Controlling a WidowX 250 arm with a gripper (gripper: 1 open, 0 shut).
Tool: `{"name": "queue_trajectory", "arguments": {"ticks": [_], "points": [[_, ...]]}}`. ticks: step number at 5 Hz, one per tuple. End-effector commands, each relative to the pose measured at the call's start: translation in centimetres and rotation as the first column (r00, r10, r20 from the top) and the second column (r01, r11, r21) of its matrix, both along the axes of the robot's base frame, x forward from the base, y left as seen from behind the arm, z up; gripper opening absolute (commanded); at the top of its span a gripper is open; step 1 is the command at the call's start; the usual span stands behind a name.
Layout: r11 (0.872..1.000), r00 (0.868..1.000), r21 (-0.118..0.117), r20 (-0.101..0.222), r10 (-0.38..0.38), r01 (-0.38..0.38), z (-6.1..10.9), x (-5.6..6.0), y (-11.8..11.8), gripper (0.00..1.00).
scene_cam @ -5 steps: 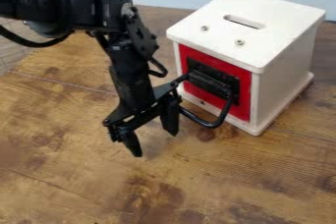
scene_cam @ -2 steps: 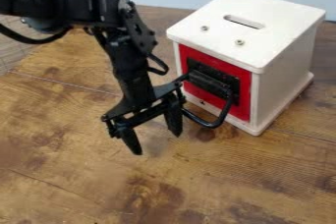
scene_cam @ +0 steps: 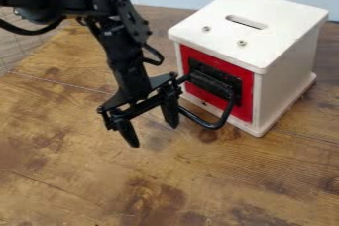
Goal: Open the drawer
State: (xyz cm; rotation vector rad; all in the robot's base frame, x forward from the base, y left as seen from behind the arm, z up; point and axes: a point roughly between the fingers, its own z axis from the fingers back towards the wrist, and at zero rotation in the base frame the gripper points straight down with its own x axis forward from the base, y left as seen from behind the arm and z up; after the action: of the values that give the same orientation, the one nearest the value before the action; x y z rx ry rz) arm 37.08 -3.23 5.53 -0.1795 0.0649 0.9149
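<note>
Camera view had the black two-fingered gripper (scene_cam: 147,118) hanging low over the worn wooden table (scene_cam: 79,185), just left of the red box-shaped drawer (scene_cam: 212,76) in the cream-white cube cabinet (scene_cam: 272,42). Compared with a second earlier the arm had swung a little: the upper links had leaned further toward the top left and the fingers sat a touch higher and rotated, but nothing bigger than that. Fingers were spread wide apart with nothing between them. The big black loop handle (scene_cam: 212,111) stuck out of the drawer front toward the gripper, with the nearer finger right beside it (couldn't tell if it was actually touching). My read: the drawer looked pulled out only a sliver, if at all, so the real pulling was yet to happen. No brand, label or readable writing anywhere; just a plain slot (scene_cam: 245,20) on the cabinet top.
</note>
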Motion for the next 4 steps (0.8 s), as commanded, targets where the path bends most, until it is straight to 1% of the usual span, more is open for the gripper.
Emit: {"name": "queue_trajectory", "arguments": {"ticks": [1, 2, 3, 4], "points": [[0.999, 0.991, -0.022, 0.133, -0.023, 0.026, 5.4, 1.4, -1.7, 1.0], [0.998, 0.99, -0.033, 0.138, -0.039, 0.044, 6.1, 1.2, -3.1, 1.0], [0.997, 0.987, -0.036, 0.148, -0.057, 0.063, 6.7, 0.6, -4.6, 1.0], [0.999, 0.988, -0.029, 0.153, 0.019, -0.015, 5.8, 0.2, -4.8, 1.0]]}}
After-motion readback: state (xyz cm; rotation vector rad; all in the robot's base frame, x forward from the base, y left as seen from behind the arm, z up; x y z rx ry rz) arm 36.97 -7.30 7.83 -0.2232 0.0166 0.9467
